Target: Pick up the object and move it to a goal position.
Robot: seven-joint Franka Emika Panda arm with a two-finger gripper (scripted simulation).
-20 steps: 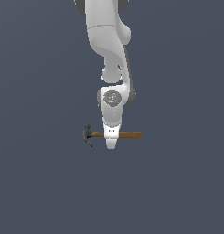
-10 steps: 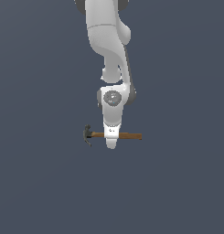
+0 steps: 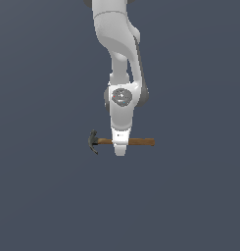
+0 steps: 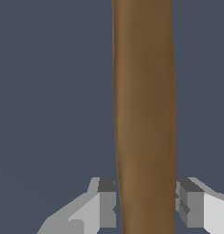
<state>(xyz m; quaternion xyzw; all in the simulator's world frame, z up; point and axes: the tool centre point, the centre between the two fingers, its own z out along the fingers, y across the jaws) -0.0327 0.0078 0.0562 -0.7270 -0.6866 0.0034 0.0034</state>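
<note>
The hammer lies level in the exterior view, with its brown wooden handle (image 3: 141, 142) pointing to that view's right. Its dark grey head (image 3: 93, 142) with the curved claw is on the left. My gripper (image 3: 120, 151) comes straight down over the middle of the handle and hides that part. In the wrist view the handle (image 4: 143, 91) runs between my two fingers (image 4: 106, 201), and both pads rest against its sides. The gripper (image 4: 145, 205) is shut on the handle. The hammer head is out of the wrist view.
The white arm (image 3: 119, 54) rises straight above the gripper. The surface (image 3: 43, 196) around is plain dark grey-blue, and no other object shows in either view.
The gripper kept hold of the handle and rose slightly. The hammer now sits a little higher in the exterior view, and its head has turned a little.
</note>
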